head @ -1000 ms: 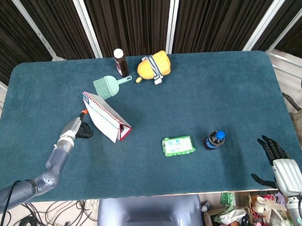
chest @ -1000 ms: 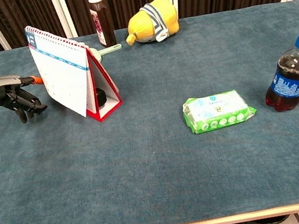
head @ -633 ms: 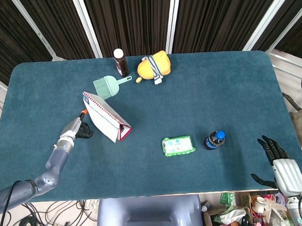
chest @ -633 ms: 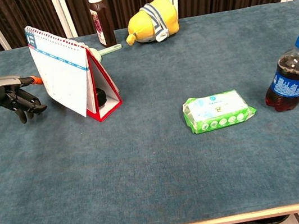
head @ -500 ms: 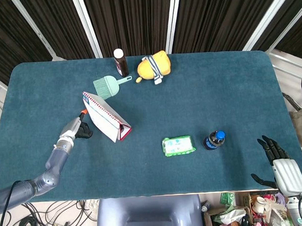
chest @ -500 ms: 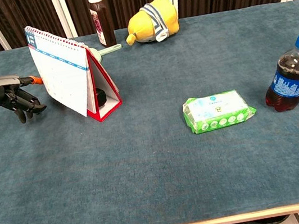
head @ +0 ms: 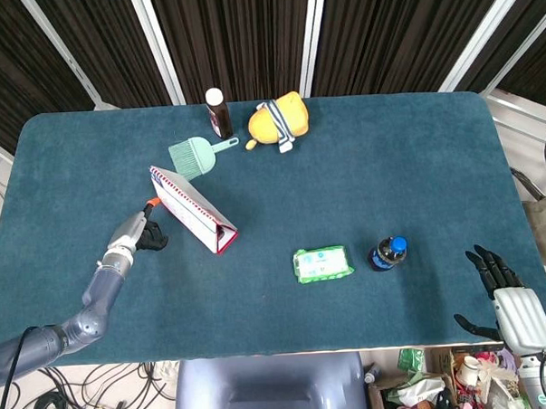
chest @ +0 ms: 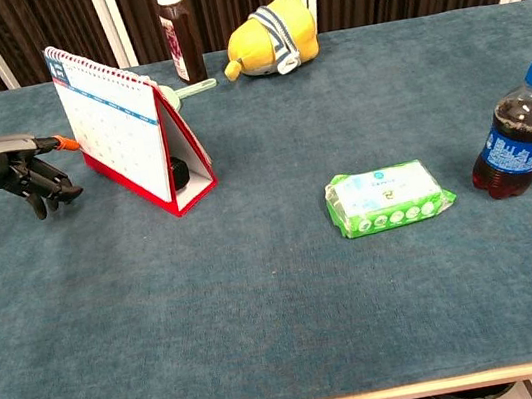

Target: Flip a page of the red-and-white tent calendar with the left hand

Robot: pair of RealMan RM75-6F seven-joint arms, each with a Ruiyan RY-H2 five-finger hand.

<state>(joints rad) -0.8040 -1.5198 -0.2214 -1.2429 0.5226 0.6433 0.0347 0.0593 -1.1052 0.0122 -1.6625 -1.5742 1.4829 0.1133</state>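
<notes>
The left hand's fingers hang loosely spread, holding nothing, beside the left face of the tent calendar on the far-left tabletop. Best catch only the front sheet's lower edge, then lift over the spiral.

This looks like a robot test room or lab, not a home. A wide desk covered in teal felt-like cloth stands before a wall of dark vertical blinds split by white frame bars. Loose black cables lie tangled on the floor by the near desk edge, and a heap of wrappers and rubbish sits at the near right corner. The props on the cloth are an unrelated mix, several of them close together
</notes>
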